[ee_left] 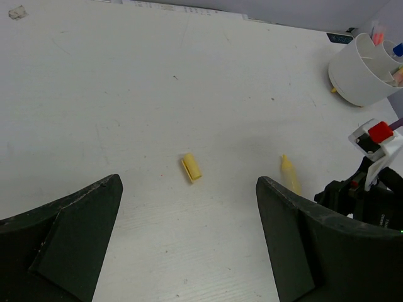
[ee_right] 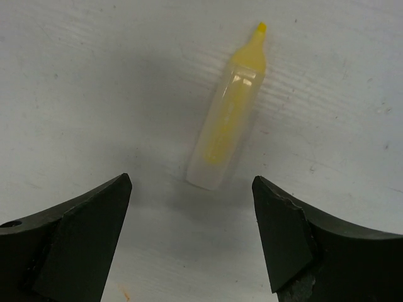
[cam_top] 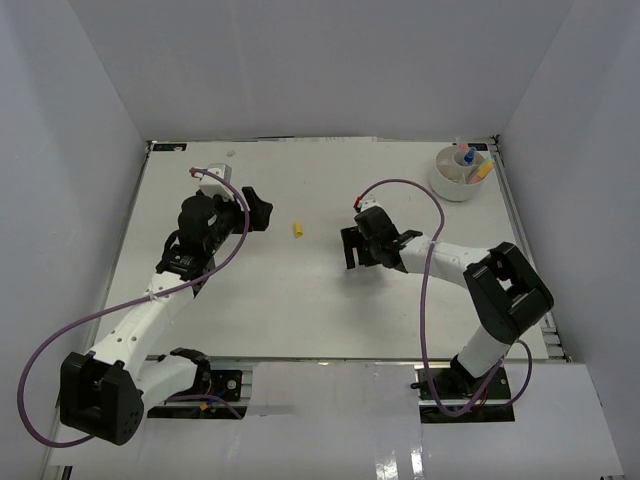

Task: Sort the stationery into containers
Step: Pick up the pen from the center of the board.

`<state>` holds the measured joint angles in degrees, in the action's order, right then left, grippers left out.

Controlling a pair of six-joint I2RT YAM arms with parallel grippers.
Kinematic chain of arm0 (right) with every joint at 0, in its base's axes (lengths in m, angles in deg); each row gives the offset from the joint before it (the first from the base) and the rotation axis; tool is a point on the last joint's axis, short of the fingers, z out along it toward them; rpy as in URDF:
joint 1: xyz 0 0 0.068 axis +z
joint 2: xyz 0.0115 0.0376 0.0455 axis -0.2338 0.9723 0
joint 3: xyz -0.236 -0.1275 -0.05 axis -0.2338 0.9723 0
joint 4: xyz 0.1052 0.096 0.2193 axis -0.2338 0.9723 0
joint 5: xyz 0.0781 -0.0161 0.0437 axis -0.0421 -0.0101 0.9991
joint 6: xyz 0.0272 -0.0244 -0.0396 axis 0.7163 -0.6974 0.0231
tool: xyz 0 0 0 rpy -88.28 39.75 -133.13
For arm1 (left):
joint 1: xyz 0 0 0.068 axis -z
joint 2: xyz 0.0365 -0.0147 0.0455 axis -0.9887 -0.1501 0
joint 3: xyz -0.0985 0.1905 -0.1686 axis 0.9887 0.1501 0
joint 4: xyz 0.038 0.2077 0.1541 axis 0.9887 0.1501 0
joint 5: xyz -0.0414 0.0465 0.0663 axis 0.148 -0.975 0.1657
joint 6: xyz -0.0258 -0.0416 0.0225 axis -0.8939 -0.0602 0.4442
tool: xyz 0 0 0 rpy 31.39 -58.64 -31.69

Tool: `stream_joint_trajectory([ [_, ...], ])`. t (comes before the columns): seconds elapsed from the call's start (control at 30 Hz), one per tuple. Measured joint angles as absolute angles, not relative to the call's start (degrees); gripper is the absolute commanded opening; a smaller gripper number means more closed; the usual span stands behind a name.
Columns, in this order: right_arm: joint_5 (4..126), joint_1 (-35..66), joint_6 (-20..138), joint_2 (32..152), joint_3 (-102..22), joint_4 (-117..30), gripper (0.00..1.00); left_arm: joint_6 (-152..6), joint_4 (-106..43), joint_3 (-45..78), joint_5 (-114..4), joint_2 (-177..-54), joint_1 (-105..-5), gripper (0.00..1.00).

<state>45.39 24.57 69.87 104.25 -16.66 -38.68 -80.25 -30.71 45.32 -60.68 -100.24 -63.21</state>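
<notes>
- At the far right corner of the bench point(cam_top: 300, 310) stands the round white tub point(cam_top: 452, 180), with several pens upright in its compartments.
- Near the middle lies a short yellow cap point(cam_top: 297, 230), apart from both arms.
- The right end effector point(ee_right: 192, 236) hangs open over a yellow highlighter point(ee_right: 230, 116) lying flat, not touching it.
- The left end effector point(ee_left: 189, 233) is wide open and empty, left of the cap.

Yellow highlighter point(ee_right: 230, 113), yellow cap point(ee_left: 191, 167), white tub point(cam_top: 458, 176), white table point(cam_top: 300, 310).
</notes>
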Motion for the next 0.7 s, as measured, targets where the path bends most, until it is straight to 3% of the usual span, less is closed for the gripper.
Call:
stream_joint_trajectory([
  [0.7,38.7,26.3,74.0,108.8,-17.0,-38.8,0.54,-80.8,-30.5,45.2,-60.8,-101.1,-63.2,0.98],
])
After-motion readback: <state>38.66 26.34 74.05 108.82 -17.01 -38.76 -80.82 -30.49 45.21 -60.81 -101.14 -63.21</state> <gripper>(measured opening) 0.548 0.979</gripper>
